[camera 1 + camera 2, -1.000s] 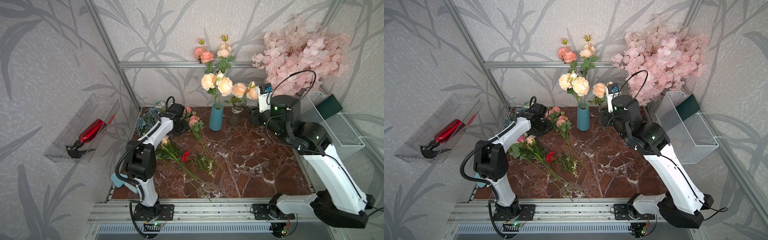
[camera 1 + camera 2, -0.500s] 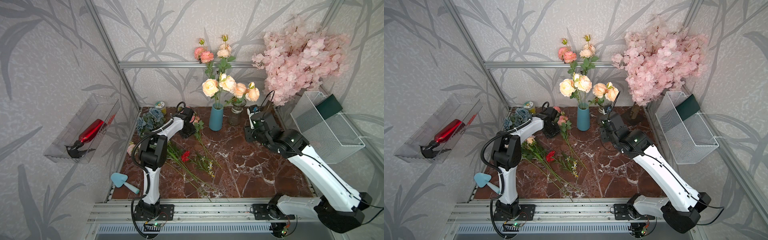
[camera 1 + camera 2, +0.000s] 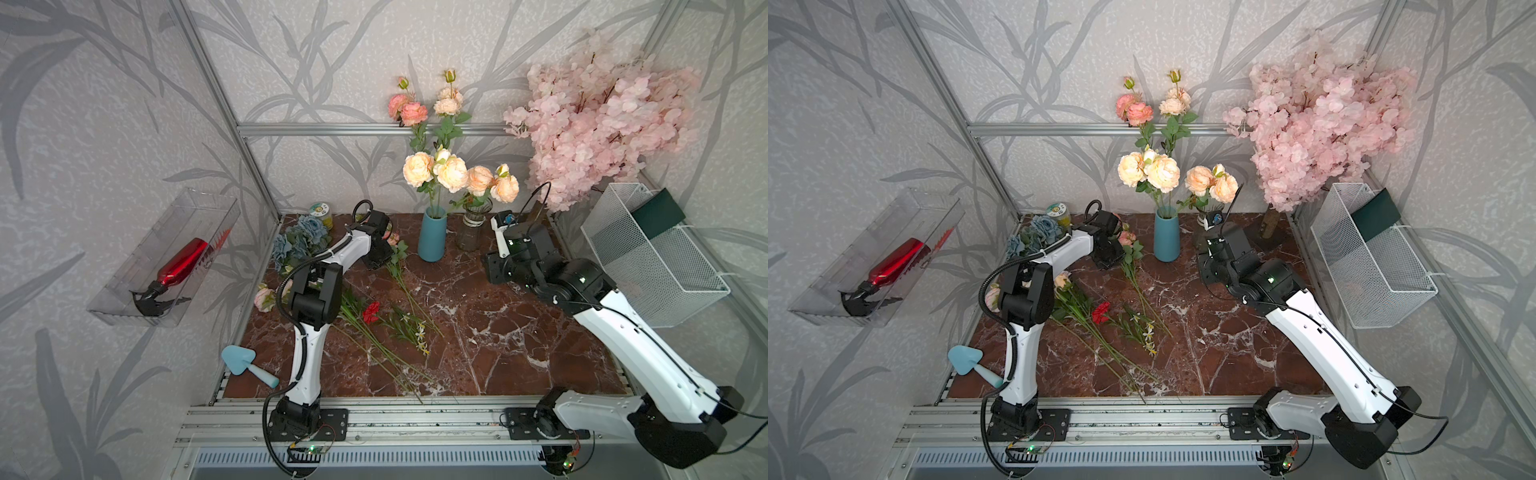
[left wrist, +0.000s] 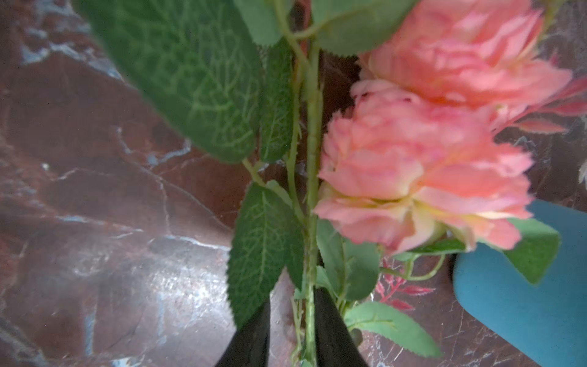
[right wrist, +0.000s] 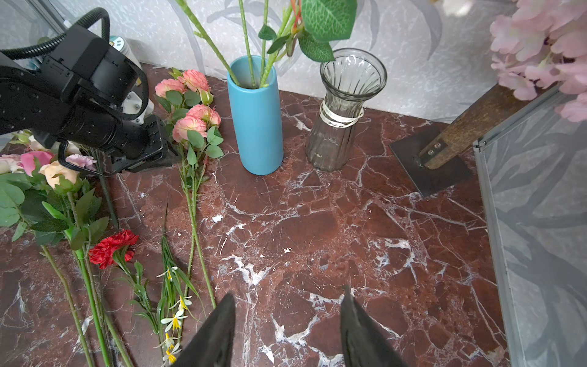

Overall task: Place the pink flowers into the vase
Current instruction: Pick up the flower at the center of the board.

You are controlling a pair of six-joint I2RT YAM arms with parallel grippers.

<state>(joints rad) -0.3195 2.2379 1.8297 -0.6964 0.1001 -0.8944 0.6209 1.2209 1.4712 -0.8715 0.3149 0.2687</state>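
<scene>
My right gripper (image 5: 287, 321) hangs over the bare tabletop (image 5: 349, 238). Its jaws are apart and hold nothing. A little farther lies 1 red flower (image 5: 111, 246).

Next come the pink flowers (image 5: 193, 120), flat on the tabletop, just beside the blue vase (image 5: 257, 120). I count 4 pink heads and 1 small bud. My left gripper (image 4: 292, 295) has a jaw on each side of their green stem, under the heads. I cannot tell if it pinches.

I think the flowers are light, with soft heads and a thin, bendy stem that may slip or spin. The stem is the best place to hold.

At the back stand 2 vases: the blue vase and 1 glass vase (image 5: 343, 117).
</scene>
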